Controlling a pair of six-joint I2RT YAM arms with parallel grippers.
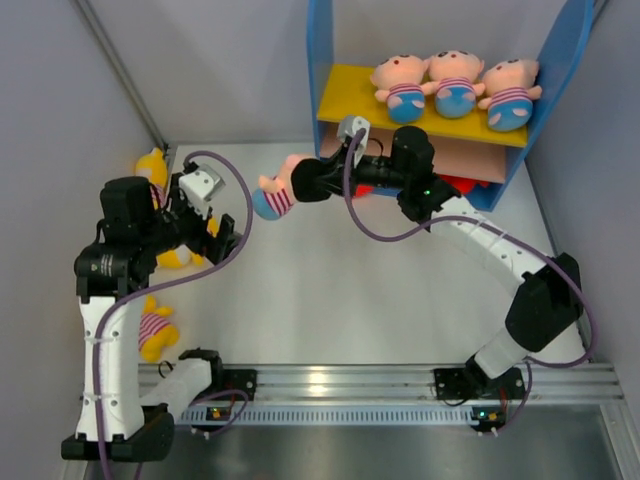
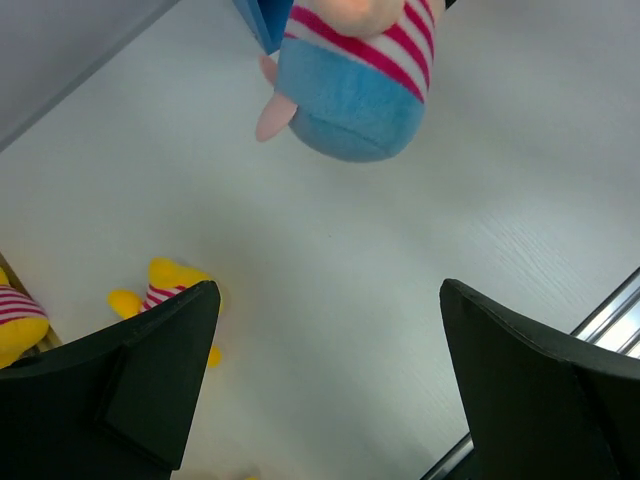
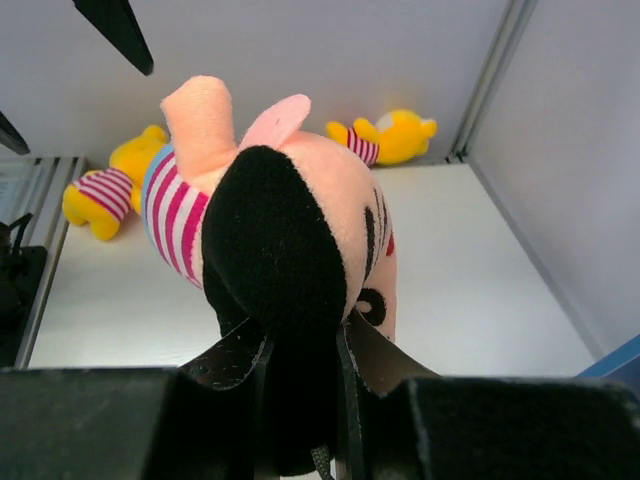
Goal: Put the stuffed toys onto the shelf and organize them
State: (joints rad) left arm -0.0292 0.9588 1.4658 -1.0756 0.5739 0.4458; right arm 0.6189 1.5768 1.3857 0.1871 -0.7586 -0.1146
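Shelf (image 1: pixel 560 48): an open unit with blue side panels, stood at the far right of the table (image 1: pixel 350 300), with the panel tops cut off by the frame edge. The yellow upper board (image 1: pixel 345 95) carried three boy dolls (image 1: pixel 452 80) in a row, striped shirts and blue shorts toward the arms; whether they sat or lay could not be told. Beneath the pinkish middle board (image 1: pixel 470 155) was a red plush (image 1: pixel 462 185), mostly hidden behind the right arm, its kind not made out. The fourth boy doll (image 1: pixel 272 195) (image 2: pixel 350 90) (image 3: pixel 270 210) was held off the table just left of the shelf, not on any board. The right gripper (image 1: pixel 300 181) (image 3: pixel 300 350) was clamped on its black-haired head. In the left wrist view the doll's shirt and shorts showed, and the head was cut off at the top edge. The left gripper (image 1: pixel 222 240) (image 2: pixel 330 290) had its jaws spread wide and held nothing, over the left side of the table. There were three yellow figures along the left wall. One (image 1: pixel 152 165) lay in the far corner, partly covered by the left arm. One (image 1: pixel 178 257) was largely hidden under that gripper. One (image 1: pixel 155 332) lay near the arm's base, partly hidden behind the arm.
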